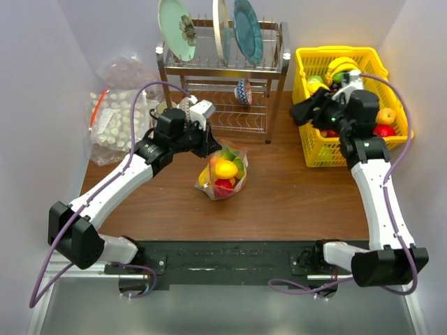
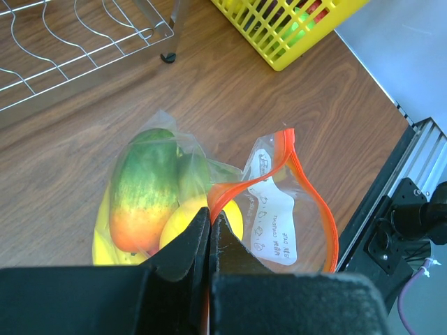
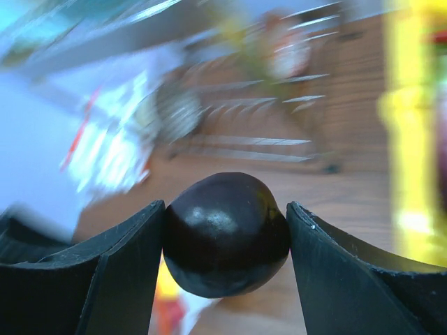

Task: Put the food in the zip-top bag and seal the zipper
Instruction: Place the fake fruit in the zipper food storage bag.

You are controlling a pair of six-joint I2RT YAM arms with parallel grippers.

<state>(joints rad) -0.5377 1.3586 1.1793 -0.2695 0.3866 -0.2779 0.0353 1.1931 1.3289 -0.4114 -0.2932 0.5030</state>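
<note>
At lower centre our left gripper (image 2: 210, 227) pinches the zipper (image 2: 288, 143); mid-frame, our right gripper (image 3: 225, 213) clasps a dark round fruit (image 3: 223, 244).

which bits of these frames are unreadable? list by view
- Right wrist: everything behind the right claw is blurred. The dark round fruit it grips can't be identified.
- Left wrist: the left claw covers the near end of the zipper.
- Top external: that fruit is too small and dark to separate from the claw by the yellow basket.
</note>
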